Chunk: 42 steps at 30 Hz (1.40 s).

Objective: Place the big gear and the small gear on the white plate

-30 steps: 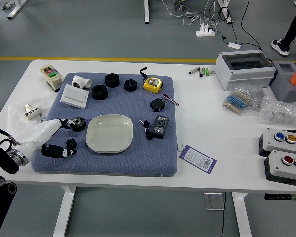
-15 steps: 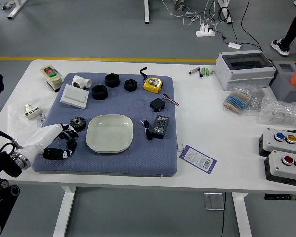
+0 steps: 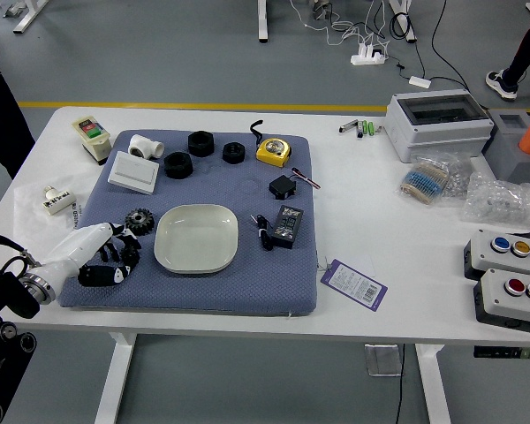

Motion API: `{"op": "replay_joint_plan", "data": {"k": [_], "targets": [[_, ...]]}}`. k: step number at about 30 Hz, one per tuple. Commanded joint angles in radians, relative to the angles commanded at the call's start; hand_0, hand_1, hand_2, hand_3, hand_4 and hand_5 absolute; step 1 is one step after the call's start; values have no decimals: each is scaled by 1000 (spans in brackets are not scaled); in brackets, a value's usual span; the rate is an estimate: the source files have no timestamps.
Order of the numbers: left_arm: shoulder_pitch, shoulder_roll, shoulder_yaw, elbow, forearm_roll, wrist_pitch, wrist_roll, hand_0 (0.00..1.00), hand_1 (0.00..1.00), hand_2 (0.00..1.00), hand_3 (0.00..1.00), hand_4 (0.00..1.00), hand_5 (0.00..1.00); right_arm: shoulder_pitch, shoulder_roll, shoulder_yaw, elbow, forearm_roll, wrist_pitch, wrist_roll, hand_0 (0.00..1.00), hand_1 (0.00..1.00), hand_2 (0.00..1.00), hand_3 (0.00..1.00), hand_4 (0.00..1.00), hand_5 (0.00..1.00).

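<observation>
Fingers of the left hand (image 3: 101, 240) are curled closed around the small gear (image 3: 130, 256).

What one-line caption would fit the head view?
Left robot hand at the small gear, with the big gear nearby and neither yet on the white plate.

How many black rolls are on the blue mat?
3: the back roll, the left roll near the white pipe fitting, and the right roll, nearest the yellow tape measure. The left robot hand could hide another.
</observation>
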Motion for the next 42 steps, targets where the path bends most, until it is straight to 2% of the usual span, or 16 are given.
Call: {"op": "replay_joint_plan", "data": {"k": [7,10,15,16,21,22,24,27,28,33,34,35,41,42], "targets": [[-3,-1,25,-66,0,22,-5,315,410,459,503,2,2,0,-1,2,0,0,-1,0,711,719,750,565,796,656],[-17,-10,63,-107,0,35,-14,315,409,460,513,18,2,1,-2,6,1,-1,-2,1,711,720,750,565,795,657],[-54,-22,116,-112,-27,34,-22,315,409,460,513,18,2,4,-4,8,1,-3,-3,1,711,720,750,565,795,657],[-65,-26,131,-104,-33,39,-25,335,445,504,573,612,2,4,-4,9,1,-2,-3,2,711,719,750,566,795,658],[-118,-42,187,-53,-19,55,-16,335,445,504,573,612,2,8,-6,14,1,-2,-5,4,711,719,750,566,795,658],[-129,-44,197,-41,-12,62,-11,393,555,661,663,998,211,9,-7,15,2,-2,-6,4,711,718,750,566,795,658],[-151,-47,216,-15,0,76,5,393,555,661,663,998,211,10,-8,15,2,-1,-6,4,711,718,750,566,795,658],[-178,-50,232,20,0,73,38,393,555,661,663,998,211,11,-9,16,1,-1,-7,5,711,718,750,566,795,658],[-185,-52,235,30,0,65,54,561,715,913,844,998,373,11,-9,17,2,-1,-7,5,711,718,750,565,796,659],[-188,-54,228,35,0,46,81,561,715,913,844,998,373,11,-9,16,1,0,-7,4,711,718,750,565,796,659],[-187,-53,227,34,0,43,82,601,748,940,858,998,418,11,-10,16,1,0,-7,4,711,718,749,565,796,659],[-187,-53,225,33,0,40,83,601,748,940,858,998,418,11,-10,16,1,0,-7,4,711,718,749,565,796,659],[-177,-47,191,3,0,54,80,630,762,942,858,998,420,10,-7,15,0,0,-6,4,711,717,749,565,796,659],[-179,-38,173,-8,0,55,77,630,762,942,858,998,420,11,-7,16,0,0,-5,4,711,717,749,565,796,659]]}}
